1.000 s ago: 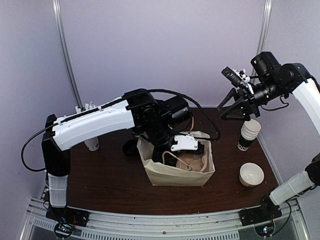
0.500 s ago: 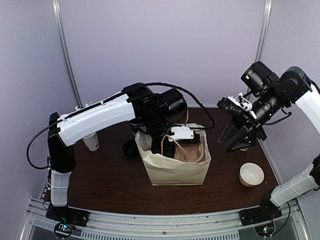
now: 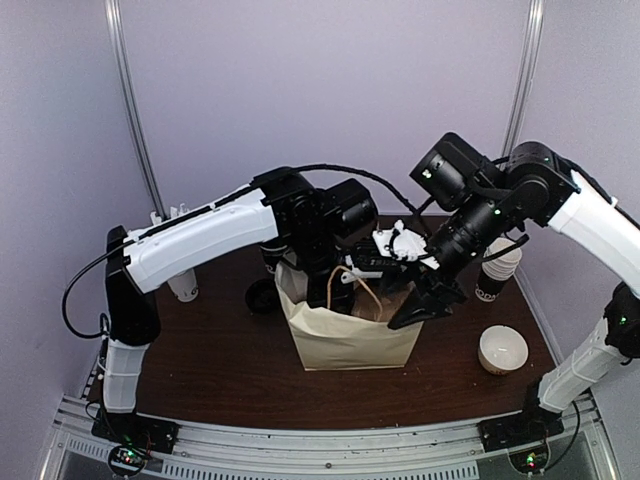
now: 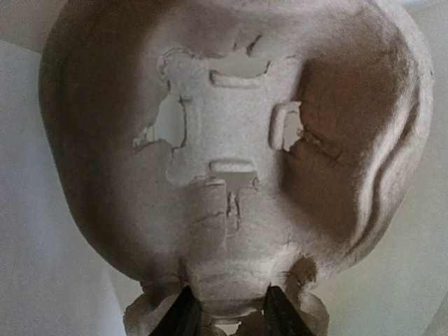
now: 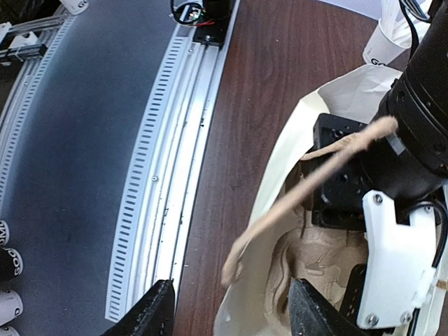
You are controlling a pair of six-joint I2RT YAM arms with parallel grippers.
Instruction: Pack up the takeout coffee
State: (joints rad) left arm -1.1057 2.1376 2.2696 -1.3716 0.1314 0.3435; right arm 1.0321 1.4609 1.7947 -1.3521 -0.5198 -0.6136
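Top view: left claw (image 4: 232,316) hidden inside the bag (image 3: 345,345); pulp tray (image 4: 231,140) edges cropped

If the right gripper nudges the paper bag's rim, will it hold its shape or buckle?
It will likely buckle: the bag's thin wall looks creased and bowed at the rim. Its paper handle flops sideways, so expect it to bend rather than push back. The bag probably won't slide far, since the left gripper holds a pulp tray inside it.

Top cam sits high at 6 o'clock, looking down over the table (image 3: 220,370). Left wrist cam is jammed right against a pulp tray (image 4: 231,140). Right wrist cam looks down close on the bag (image 3: 345,345) at its 3 o'clock, which the top view shares.
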